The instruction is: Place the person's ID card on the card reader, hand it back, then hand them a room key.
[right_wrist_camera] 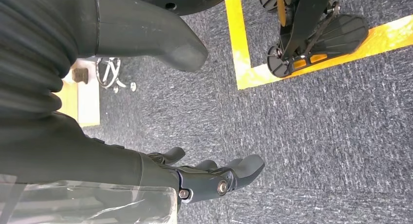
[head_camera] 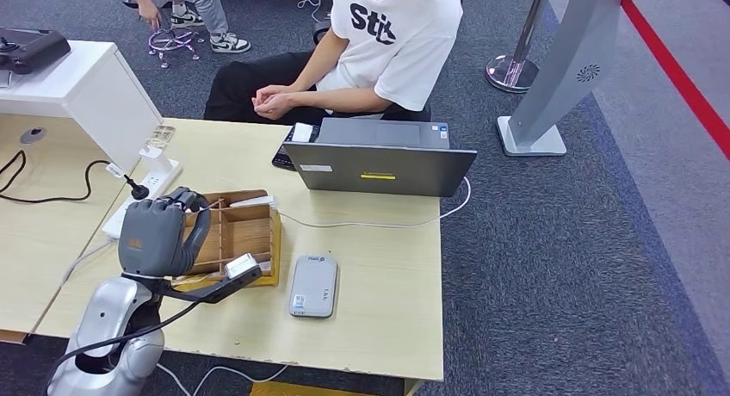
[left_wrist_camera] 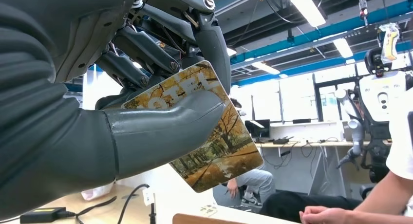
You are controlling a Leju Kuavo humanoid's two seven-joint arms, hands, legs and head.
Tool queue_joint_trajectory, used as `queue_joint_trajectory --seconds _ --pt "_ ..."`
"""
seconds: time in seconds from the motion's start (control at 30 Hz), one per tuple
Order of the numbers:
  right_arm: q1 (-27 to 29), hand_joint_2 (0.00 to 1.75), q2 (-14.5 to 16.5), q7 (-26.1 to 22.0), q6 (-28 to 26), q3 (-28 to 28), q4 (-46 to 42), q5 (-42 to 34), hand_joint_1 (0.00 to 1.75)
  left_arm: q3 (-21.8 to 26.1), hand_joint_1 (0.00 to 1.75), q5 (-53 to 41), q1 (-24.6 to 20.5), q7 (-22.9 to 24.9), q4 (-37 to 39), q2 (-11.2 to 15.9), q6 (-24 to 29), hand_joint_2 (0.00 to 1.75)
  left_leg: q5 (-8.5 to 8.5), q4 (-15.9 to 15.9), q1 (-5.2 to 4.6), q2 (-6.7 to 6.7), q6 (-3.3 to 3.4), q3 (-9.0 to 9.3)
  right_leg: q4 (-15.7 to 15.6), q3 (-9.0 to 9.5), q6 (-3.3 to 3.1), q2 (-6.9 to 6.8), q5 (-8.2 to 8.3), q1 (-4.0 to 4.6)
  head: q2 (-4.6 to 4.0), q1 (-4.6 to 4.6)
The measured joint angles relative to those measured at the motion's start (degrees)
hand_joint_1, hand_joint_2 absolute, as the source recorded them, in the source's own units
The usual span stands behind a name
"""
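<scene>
Even, bright light falls on my table [head_camera: 379,267] with only soft shadows beneath the laptop [head_camera: 379,165], while above my left hand [left_wrist_camera: 97,112] ceiling strip lights [left_wrist_camera: 304,7] glare white, and the windows behind it wash out.

L arm comes up from below w/ forearm raised; left hand [head_camera: 155,237] has its back to the head cam, thumb [left_wrist_camera: 160,131] pressed vs fingers [left_wrist_camera: 216,44], pinching a card [left_wrist_camera: 219,151]. Right hand [right_wrist_camera: 204,177] hangs low, palm empty, fingers apart & loosely extended.
</scene>
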Motion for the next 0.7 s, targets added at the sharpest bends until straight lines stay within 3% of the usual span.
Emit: queue_joint_trajectory --seconds 0.7 --pt "0.0 1.75 0.0 0.5 0.0 -0.3 0.0 1.6 0.0 3.4 1.75 1.2 -0.1 -0.2 -0.3 0.2 0.5 1.75 0.0 0.0 0.0 0.0 0.0 -0.01 0.0 0.0 0.0 0.0 0.0 0.0 0.0 0.0"
